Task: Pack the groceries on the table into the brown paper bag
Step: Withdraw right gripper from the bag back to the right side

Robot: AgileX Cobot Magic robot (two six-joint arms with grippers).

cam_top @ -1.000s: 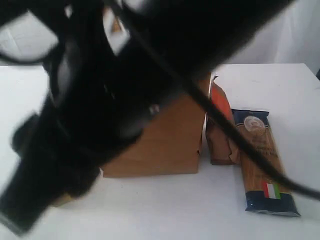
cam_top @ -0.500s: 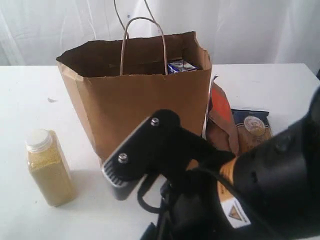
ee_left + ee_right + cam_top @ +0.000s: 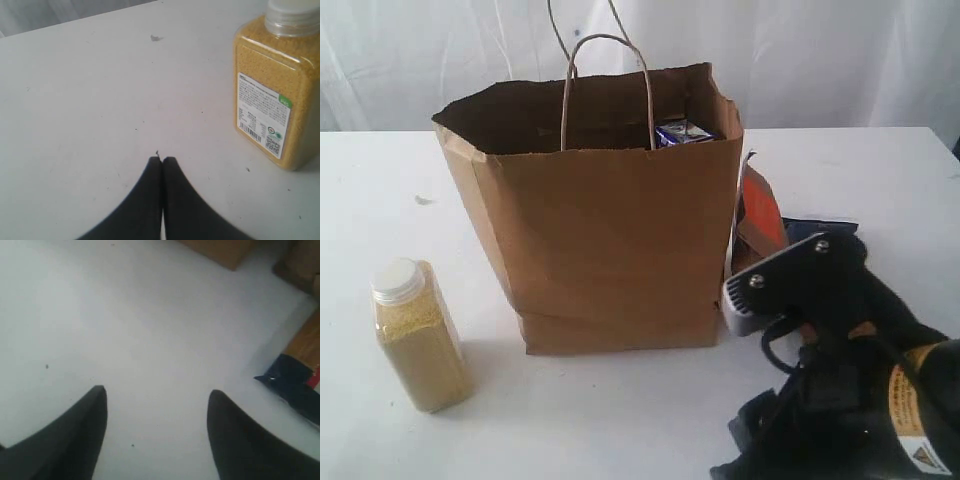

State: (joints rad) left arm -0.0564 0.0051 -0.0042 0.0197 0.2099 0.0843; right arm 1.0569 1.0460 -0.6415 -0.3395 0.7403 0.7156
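Observation:
The brown paper bag (image 3: 610,230) stands upright mid-table, with the small blue-white carton (image 3: 682,131) showing inside its top. The yellow-grain bottle (image 3: 418,335) stands left of the bag on the table (image 3: 360,200). In the left wrist view the bottle (image 3: 272,95) is off to one side of my left gripper (image 3: 161,159), which is shut on nothing. The brown pouch with orange label (image 3: 758,215) leans right of the bag. My right arm (image 3: 840,380) hides most of the spaghetti pack (image 3: 815,227). My right gripper (image 3: 156,390) is open above bare table, near the pack's dark end (image 3: 295,387). Both jars are out of view.
White curtains hang behind the table. The bag's twisted cord handles (image 3: 608,60) rise above its rim. A small dark mark (image 3: 423,200) lies on the tabletop left of the bag. The bag's bottom corner (image 3: 220,250) shows in the right wrist view.
My right arm swept from covering the upper left of the exterior view, across the front, to the lower right. The bag and bottle are uncovered; the spaghetti pack is mostly hidden.

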